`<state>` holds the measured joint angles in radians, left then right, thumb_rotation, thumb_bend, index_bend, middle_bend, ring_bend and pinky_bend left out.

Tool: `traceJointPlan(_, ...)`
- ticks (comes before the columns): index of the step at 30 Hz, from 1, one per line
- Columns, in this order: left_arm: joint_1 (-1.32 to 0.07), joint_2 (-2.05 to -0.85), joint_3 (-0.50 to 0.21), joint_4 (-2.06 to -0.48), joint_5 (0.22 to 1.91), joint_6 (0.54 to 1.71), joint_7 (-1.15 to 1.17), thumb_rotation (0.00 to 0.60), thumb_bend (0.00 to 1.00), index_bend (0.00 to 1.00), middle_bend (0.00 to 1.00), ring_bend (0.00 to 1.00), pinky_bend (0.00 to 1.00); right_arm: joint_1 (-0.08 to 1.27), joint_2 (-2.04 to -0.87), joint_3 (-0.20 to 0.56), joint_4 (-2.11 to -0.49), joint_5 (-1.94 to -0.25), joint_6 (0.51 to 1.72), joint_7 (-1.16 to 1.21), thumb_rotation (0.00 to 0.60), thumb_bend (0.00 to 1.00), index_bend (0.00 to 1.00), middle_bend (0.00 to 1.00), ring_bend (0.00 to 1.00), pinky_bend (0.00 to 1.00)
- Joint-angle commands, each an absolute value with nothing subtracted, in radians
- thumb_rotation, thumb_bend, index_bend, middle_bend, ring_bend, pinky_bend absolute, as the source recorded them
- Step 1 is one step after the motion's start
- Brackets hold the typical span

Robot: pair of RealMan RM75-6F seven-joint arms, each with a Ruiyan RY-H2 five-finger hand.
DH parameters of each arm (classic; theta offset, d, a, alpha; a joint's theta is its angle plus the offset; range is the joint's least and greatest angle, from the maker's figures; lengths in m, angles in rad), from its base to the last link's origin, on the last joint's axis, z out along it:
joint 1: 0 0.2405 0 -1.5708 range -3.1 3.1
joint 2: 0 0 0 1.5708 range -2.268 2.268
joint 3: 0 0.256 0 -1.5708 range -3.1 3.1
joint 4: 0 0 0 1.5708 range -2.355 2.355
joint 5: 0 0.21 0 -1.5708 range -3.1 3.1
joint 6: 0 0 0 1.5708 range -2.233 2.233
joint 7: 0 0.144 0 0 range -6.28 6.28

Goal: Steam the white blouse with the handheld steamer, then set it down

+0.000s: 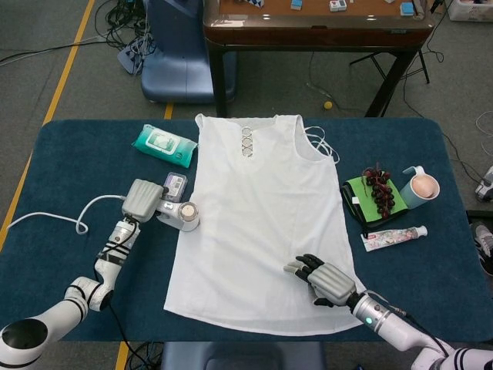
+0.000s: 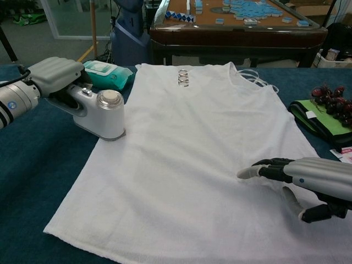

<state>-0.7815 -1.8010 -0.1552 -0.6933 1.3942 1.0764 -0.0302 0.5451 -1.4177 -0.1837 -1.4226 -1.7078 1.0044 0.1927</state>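
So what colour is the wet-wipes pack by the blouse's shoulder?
Teal-green wet-wipes pack with a white label, clearest in the head view.

Silver hands [image 1: 333, 281], black fingers [image 2: 273, 163]

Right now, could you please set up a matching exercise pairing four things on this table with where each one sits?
Things:
1. handheld steamer
2. pack of wet wipes
3. bunch of grapes
4. right hand

Places:
A. on the green cloth
B. on the white blouse near its lower hem
C. on the blue tabletop by the blouse's shoulder
D. at the blouse's side edge, gripped by the left hand

Pairs: 1-D, 2-C, 3-A, 4-B
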Motion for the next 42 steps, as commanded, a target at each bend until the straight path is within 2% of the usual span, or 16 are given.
traceJointPlan(1,-0.761,-1.746,-0.200,-0.848,1.347,1.091,-0.011,0.600,0.25,0.85,0.70,0.58,0.56,0.548,-1.419,-0.183,-1.423,-1.711,1.002,0.194,0.548,0.91,0.01,0.12,0.00,0.01)
traceJointPlan(9,-0.757,-1.708,-0.214,-1.135,1.323,1.110,0.152,0.600,0.25,0.85,0.69,0.58,0.56,0.547,-1.419,-0.187,-1.423,-1.712,1.002,0.197,0.549,0.91,0.01,0.12,0.00,0.01)
traceJointPlan(14,-0.770,-1.758,-0.230,-1.210,1.290,1.112,0.239,0.600,0.25,0.85,0.69,0.58,0.56,0.543,-1.420,-0.192,-1.422,-1.711,1.002,0.193,0.548,0.91,0.01,0.12,0.00,0.01)
traceJointPlan(19,-0.794,-1.829,-0.224,-1.174,1.307,1.127,0.298,0.600,0.25,0.85,0.69,0.58,0.56,0.540,-1.417,-0.194,-1.428,-1.712,1.006,0.189,0.548,0.91,0.01,0.12,0.00,0.01)
traceJointPlan(27,-0.823,-1.929,-0.209,-1.030,1.321,1.102,0.306,0.600,0.25,0.84,0.69,0.58,0.56,0.539,-1.419,-0.200,-1.434,-1.721,1.005,0.182,0.547,0.91,0.01,0.12,0.00,0.01)
traceJointPlan(42,-0.825,-1.976,-0.191,-0.839,1.355,1.086,0.212,0.600,0.25,0.85,0.69,0.58,0.56,0.539,-1.433,-0.198,-1.423,-1.706,0.984,0.167,0.527,0.90,0.01,0.12,0.00,0.01)
